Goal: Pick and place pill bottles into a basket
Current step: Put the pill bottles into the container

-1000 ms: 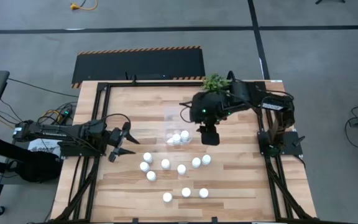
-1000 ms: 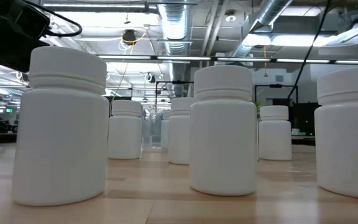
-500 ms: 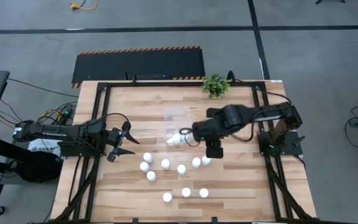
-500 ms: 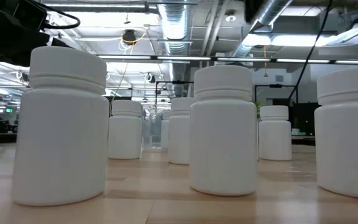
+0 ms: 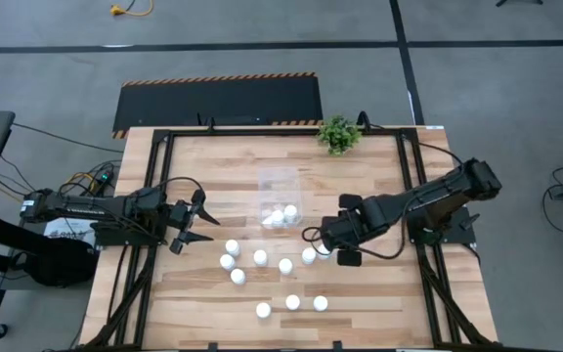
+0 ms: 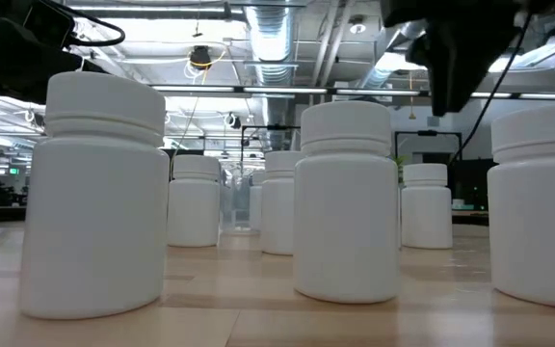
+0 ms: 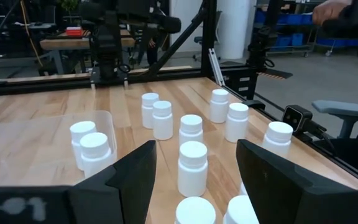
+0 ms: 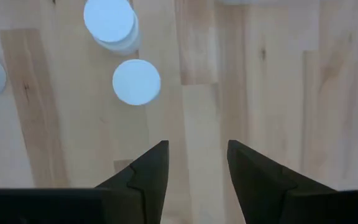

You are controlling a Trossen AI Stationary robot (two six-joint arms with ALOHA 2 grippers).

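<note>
Several white pill bottles stand upright on the wooden table, in a loose cluster [image 5: 260, 257] with three more nearer the front edge [image 5: 292, 302]. Two bottles [image 5: 283, 214] stand inside the clear basket [image 5: 280, 186]. My right gripper [image 5: 335, 242] hangs open and empty, pointing down, just right of the cluster's right-hand bottles [image 5: 308, 255]. In its wrist view [image 8: 197, 162] the nearest bottle top [image 8: 137, 81] lies off to one side of the fingers. My left gripper [image 5: 199, 227] waits open at the table's left, facing the bottles [image 7: 192, 167].
A small green potted plant [image 5: 338, 134] stands at the far edge. Black frame rails [image 5: 413, 186] run along the table's sides. Bare wood lies under my right gripper [image 8: 197, 93] and between the basket and the far edge.
My right gripper has gone from beside the basket toward the table's near edge and a little right, ending beside the right-hand bottles of the cluster. It comes into the low view's upper right. The bottles and the basket have not moved.
</note>
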